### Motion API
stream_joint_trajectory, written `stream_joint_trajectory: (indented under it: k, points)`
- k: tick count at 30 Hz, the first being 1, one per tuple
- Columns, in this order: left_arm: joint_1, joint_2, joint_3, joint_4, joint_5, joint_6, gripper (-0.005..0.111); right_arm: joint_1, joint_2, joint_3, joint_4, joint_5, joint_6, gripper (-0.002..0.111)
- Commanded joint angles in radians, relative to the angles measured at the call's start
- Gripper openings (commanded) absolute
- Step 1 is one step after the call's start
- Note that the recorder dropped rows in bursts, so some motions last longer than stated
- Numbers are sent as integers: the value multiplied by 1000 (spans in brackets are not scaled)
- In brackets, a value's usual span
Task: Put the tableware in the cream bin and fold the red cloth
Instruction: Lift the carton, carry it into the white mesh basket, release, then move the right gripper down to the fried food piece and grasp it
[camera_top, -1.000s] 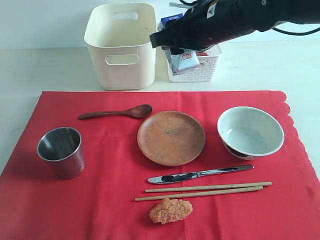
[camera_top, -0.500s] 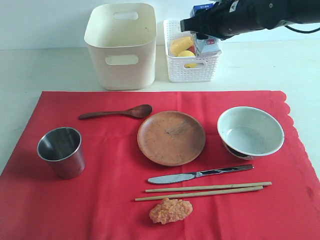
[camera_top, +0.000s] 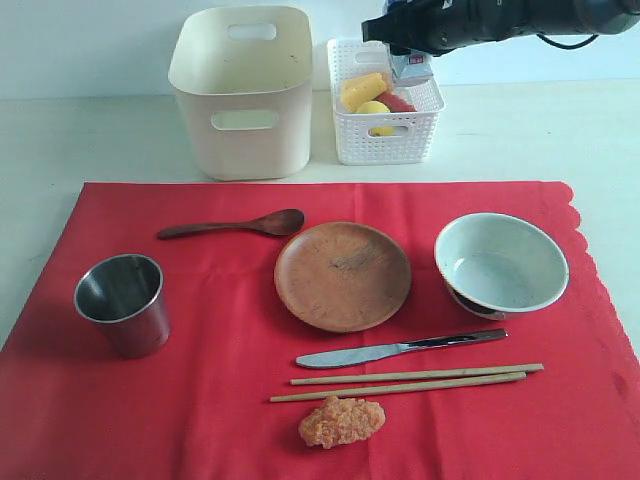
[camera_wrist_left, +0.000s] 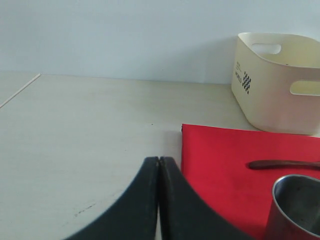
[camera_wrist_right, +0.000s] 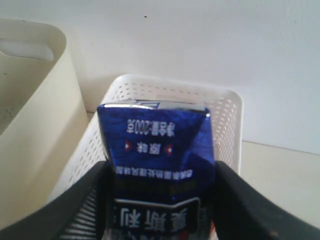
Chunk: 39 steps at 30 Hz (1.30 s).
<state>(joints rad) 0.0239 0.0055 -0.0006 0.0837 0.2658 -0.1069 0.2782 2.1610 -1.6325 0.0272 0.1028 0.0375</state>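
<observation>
The red cloth (camera_top: 220, 400) lies flat under the tableware: steel cup (camera_top: 122, 302), dark wooden spoon (camera_top: 235, 225), brown plate (camera_top: 342, 275), pale bowl (camera_top: 500, 265), knife (camera_top: 400, 348) and chopsticks (camera_top: 410, 381). The cream bin (camera_top: 242, 90) stands behind the cloth, and I see nothing inside it. My right gripper (camera_wrist_right: 160, 175) is shut on a blue milk carton (camera_wrist_right: 157, 145), held above the white basket (camera_top: 385, 140). My left gripper (camera_wrist_left: 159, 160) is shut and holds nothing. It hovers over bare table beside the cloth's edge (camera_wrist_left: 225, 160), close to the cup (camera_wrist_left: 295, 207).
An orange food piece (camera_top: 341, 421) lies on the cloth in front of the chopsticks. The white basket holds yellow and red food pieces. A wall runs behind the bin and the basket. Bare table surrounds the cloth on the left, right and back.
My right arm has drawn back to the right with the milk carton, uncovering the basket's contents. Nothing on the cloth has moved.
</observation>
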Motion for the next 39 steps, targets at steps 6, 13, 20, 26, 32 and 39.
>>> stream_joint_trajectory:
  k: [6,13,20,26,32,39]
  points:
    - [-6,-5,1,-5,-1,-1,3,-10,59,-62,-9,-45,-10,2]
    - [-6,-5,1,-5,-1,-1,3,-10,71,-62,-9,-45,-7,31]
    - [-6,-5,1,-5,-1,-1,3,-10,71,-62,-9,-47,-7,58]
    - [-6,-5,1,-5,-1,-1,3,-10,62,-62,-1,-6,44,72]
    - [-6,-5,1,-5,-1,-1,3,-10,-13,-62,-1,124,45,72]
    - [-6,-5,1,-5,-1,-1,3,-10,-155,-62,-5,270,39,67]
